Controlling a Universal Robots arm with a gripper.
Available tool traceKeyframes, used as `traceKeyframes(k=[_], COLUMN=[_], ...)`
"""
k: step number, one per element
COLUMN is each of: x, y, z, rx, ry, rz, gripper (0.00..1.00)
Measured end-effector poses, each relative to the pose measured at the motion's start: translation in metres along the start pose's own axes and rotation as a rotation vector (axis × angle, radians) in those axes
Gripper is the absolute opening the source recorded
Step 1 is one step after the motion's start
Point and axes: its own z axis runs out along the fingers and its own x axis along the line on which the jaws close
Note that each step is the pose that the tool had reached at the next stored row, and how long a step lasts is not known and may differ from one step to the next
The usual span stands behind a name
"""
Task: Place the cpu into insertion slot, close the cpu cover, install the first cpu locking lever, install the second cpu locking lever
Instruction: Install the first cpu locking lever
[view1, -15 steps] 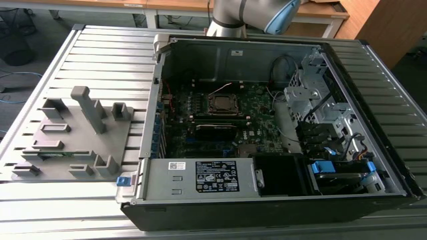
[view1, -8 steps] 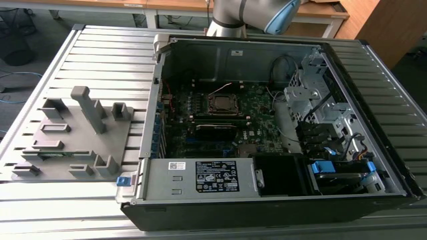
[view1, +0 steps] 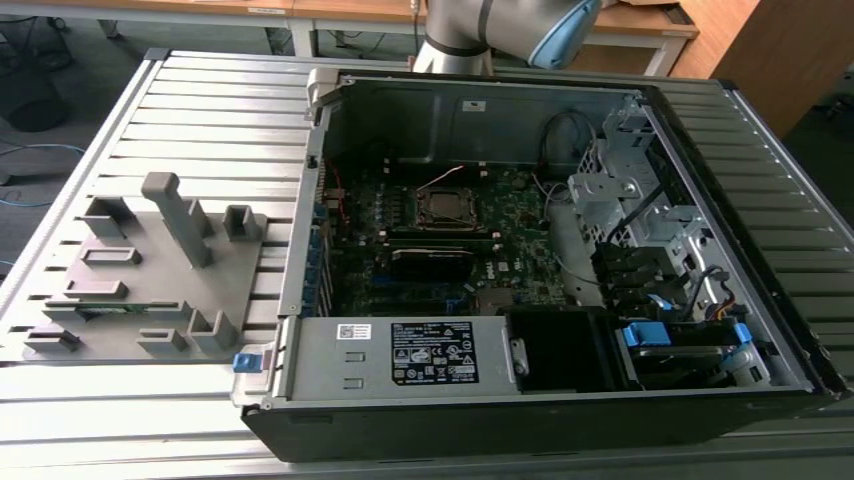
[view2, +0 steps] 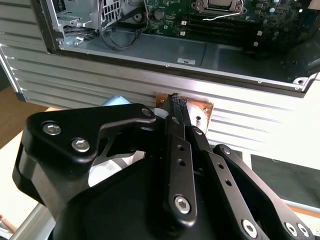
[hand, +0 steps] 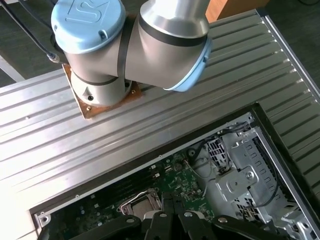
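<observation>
Second wrist view: end effector (view2: 178, 104) pinched together, well apart from the insertion slot (view2: 220, 4)

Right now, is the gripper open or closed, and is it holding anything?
Gripper: closed; nothing visible in its grip, though a thin part could be hidden there.

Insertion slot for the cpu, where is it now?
In the exterior view, the insertion slot sits near the middle of the motherboard inside the open computer case, between the case's far wall and the long black module.
</observation>
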Motion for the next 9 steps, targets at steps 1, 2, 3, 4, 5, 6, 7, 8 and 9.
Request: traceKeyframes(k=[1, 2, 3, 4, 5, 6, 7, 8, 9], x=[0.0003, 0.0005, 0.0008, 0.0011, 0.0014, 0.0016, 0.0019, 0.0022, 0.0025], y=[-0.0005, -0.0011, -0.0016, -0.0021, -0.0026, -0.0031, -0.0037, -0.0042, -0.0047], z=[0.0017, 0.0035, 0.0051, 0.0069, 0.0086, 0.0102, 0.0121, 0.0138, 0.0155], rx=[0.0, 0.0001, 0.0002, 0.0002, 0.0003, 0.0004, 0.0005, 0.0006, 0.0008], ry=[-0.0001, -0.0002, -0.0002, -0.0002, -0.0002, -0.0003, -0.0003, -0.0004, -0.0005], rz=[0.0, 0.0, 0.0, 0.0, 0.0, 0.0, 0.0, 0.0, 0.0], gripper=[0.11, 0.11, 0.11, 0.11, 0.11, 0.11, 0.11, 0.11, 0.11])
